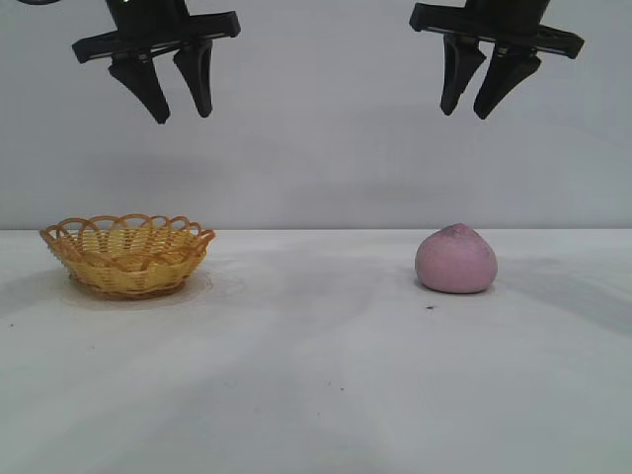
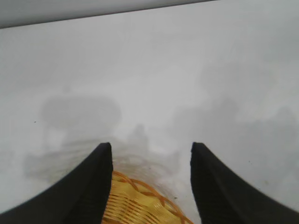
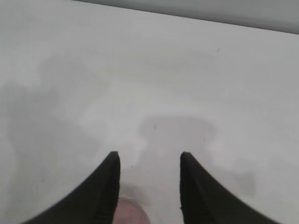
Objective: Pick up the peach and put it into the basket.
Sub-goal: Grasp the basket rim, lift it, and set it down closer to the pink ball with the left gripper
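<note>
So nothing's been grabbed yet, both arms are hanging high over the table (image 1: 326,395) and the peach hasn't been touched.

Starting on the left: the left gripper (image 1: 182,109) sits up top with its fingers spread apart and nothing between them. The basket (image 1: 127,255) is well below those fingertips, more or less straight under them; in the left wrist view a bit of its weave (image 2: 135,205) peeks out between the two black fingers. It's a shallow oval wicker thing, yellow weave, with an orange-brown looped scalloped rim. Looks light to me, so my worry is that a clumsy drop onto the rim could tip or shove it. The loops also look like something a fingertip could snag on.

Moving right: the right gripper (image 1: 482,107) is also parked high, fingers parted and empty. The peach (image 1: 455,260) rests on the table well below them, just a touch to the left of straight under. In the right wrist view only a sliver of pink (image 3: 131,212) shows down between the fingers. It's matte, dusty pink-mauve, rounded with a little pointed tip on top.

What could go wrong, as I see it: it's a round fruit on a smooth white surface, so if one finger lands before the other it'll probably roll away. A grip that's off-centre or too high on the dome could squirt it out. And the carry to the basket is a long way across, so a weak hold could drop it short.
</note>
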### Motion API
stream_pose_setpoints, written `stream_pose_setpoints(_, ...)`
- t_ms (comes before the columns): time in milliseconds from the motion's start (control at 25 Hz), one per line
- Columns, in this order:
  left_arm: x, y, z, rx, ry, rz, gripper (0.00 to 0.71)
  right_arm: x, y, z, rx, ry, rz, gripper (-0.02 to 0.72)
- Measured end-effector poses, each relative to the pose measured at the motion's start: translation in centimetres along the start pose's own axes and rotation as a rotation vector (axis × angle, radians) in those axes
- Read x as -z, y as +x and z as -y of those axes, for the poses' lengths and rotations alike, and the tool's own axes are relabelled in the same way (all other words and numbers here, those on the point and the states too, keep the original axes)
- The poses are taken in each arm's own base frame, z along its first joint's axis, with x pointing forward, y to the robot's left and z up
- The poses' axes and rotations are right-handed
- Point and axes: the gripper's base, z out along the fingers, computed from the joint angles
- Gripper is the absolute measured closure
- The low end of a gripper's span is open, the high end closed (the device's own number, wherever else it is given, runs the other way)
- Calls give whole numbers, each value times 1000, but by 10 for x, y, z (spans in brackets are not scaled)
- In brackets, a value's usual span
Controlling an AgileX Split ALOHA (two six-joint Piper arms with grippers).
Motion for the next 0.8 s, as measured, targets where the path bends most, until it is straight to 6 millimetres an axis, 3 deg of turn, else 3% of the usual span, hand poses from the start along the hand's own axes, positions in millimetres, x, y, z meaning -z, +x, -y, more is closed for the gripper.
stream_pose_setpoints(440, 0, 4, -4, -53, -40, -41, 343, 0, 1, 0, 1, 0, -13, 442)
stream_pose_setpoints(800, -18, 21, -61, -136, -50, -236, 343, 0, 3, 0, 8, 1, -30, 442)
